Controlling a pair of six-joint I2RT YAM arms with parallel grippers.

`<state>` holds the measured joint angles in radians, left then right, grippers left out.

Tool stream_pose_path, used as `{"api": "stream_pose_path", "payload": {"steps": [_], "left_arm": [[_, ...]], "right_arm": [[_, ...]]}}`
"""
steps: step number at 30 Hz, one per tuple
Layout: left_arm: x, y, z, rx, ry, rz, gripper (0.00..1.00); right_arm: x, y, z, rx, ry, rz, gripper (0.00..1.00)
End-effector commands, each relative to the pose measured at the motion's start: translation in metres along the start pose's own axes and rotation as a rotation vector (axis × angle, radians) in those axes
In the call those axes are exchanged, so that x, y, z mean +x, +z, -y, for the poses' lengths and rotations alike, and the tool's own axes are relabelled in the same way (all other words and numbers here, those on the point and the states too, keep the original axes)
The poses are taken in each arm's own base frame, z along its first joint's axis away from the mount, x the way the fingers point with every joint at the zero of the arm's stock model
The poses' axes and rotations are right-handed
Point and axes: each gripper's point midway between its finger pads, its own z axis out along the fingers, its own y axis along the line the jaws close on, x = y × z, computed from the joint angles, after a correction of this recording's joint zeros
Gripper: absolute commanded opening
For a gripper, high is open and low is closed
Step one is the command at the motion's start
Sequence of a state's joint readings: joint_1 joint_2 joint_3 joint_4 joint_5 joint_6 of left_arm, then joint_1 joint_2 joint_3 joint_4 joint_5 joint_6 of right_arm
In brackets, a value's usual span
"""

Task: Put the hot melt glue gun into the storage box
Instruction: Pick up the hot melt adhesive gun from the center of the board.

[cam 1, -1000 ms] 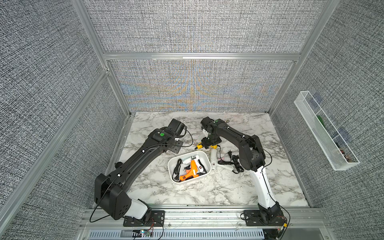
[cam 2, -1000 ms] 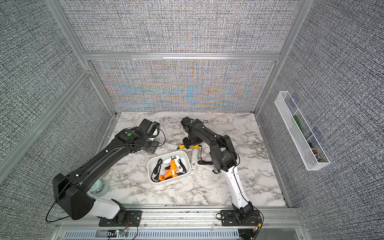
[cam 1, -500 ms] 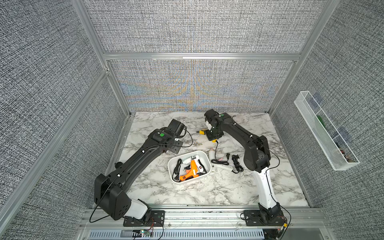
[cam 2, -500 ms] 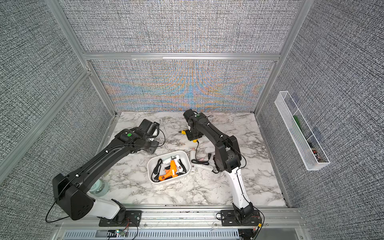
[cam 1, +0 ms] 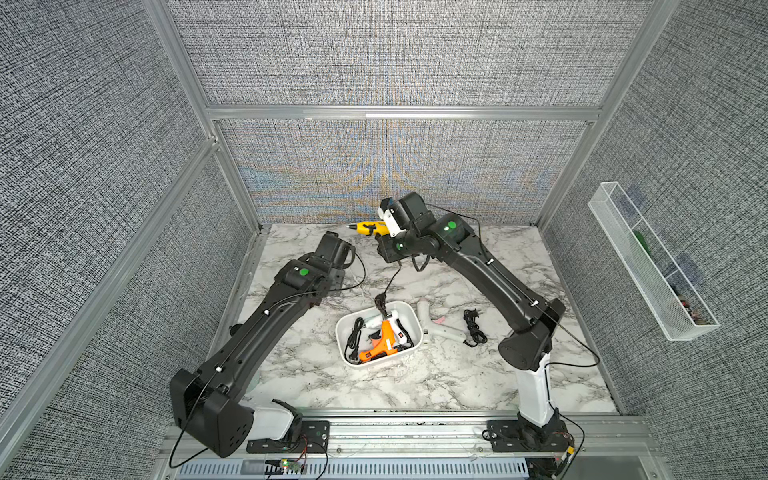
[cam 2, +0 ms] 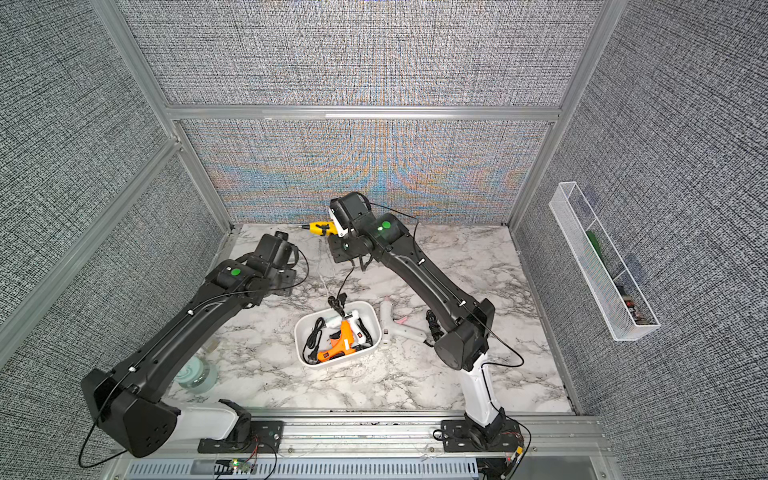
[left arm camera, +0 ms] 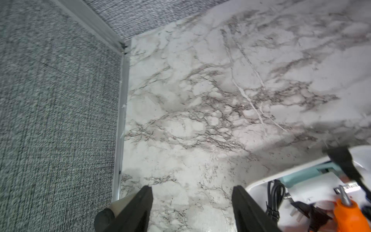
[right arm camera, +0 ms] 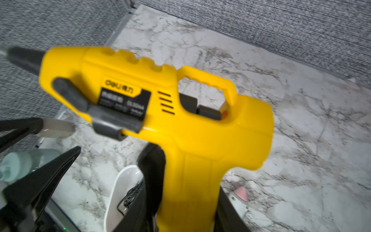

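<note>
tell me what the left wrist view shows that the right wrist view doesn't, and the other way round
Only the left wrist view: the orange glue gun lying in the storage box, seen past the open left gripper. Only the right wrist view: the yellow glue gun, clamped at its handle by the right gripper, a pink-tipped white glue gun on the table, and a pale teal bottle. Both: the storage box with a black cord inside, and the marble table.
</note>
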<state>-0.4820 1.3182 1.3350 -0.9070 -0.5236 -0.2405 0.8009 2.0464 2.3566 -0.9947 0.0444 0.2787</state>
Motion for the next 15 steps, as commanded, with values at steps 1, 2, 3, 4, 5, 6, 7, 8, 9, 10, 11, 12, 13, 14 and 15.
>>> {"api": "stream_pose_path", "payload": {"steps": [1, 2, 3, 4, 5, 6, 7, 8, 9, 10, 11, 12, 13, 14, 15], "left_arm": [[-0.004, -0.011, -0.044, -0.147, -0.188, 0.075, 0.68], [-0.002, -0.015, -0.055, -0.175, -0.226, 0.096, 0.68], [0.000, -0.019, -0.063, -0.193, -0.253, 0.113, 0.68], [0.003, -0.022, -0.070, -0.206, -0.279, 0.122, 0.68], [0.007, -0.025, -0.076, -0.217, -0.298, 0.128, 0.68], [0.010, -0.026, -0.079, -0.224, -0.309, 0.126, 0.68], [0.014, -0.027, -0.082, -0.227, -0.317, 0.123, 0.68], [0.018, -0.028, -0.084, -0.232, -0.324, 0.118, 0.68], [0.021, -0.029, -0.086, -0.236, -0.331, 0.114, 0.68], [0.024, -0.030, -0.088, -0.241, -0.339, 0.109, 0.68], [0.027, -0.032, -0.088, -0.241, -0.346, 0.108, 0.68], [0.029, -0.033, -0.089, -0.239, -0.351, 0.109, 0.68], [0.032, -0.034, -0.090, -0.240, -0.354, 0.105, 0.68], [0.034, -0.035, -0.091, -0.243, -0.355, 0.102, 0.68], [0.035, -0.036, -0.092, -0.245, -0.354, 0.100, 0.68]], "right_arm": [[-0.005, -0.004, -0.030, -0.087, 0.017, 0.033, 0.18], [0.003, 0.001, -0.037, -0.094, 0.006, 0.011, 0.18], [0.011, 0.006, -0.042, -0.101, -0.004, -0.006, 0.18], [0.021, 0.012, -0.050, -0.112, -0.017, -0.029, 0.18], [0.029, 0.018, -0.056, -0.126, -0.026, -0.046, 0.17], [0.035, 0.023, -0.062, -0.136, -0.033, -0.056, 0.17], [0.040, 0.027, -0.068, -0.148, -0.045, -0.065, 0.17], [0.044, 0.032, -0.072, -0.152, -0.060, -0.074, 0.17], [0.045, 0.035, -0.075, -0.151, -0.070, -0.080, 0.17], [0.047, 0.039, -0.077, -0.152, -0.080, -0.087, 0.17], [0.048, 0.044, -0.078, -0.154, -0.084, -0.094, 0.17], [0.048, 0.046, -0.080, -0.157, -0.086, -0.095, 0.17], [0.048, 0.049, -0.083, -0.162, -0.089, -0.094, 0.17], [0.050, 0.052, -0.086, -0.168, -0.095, -0.094, 0.17], [0.052, 0.055, -0.087, -0.167, -0.099, -0.101, 0.17]]}}
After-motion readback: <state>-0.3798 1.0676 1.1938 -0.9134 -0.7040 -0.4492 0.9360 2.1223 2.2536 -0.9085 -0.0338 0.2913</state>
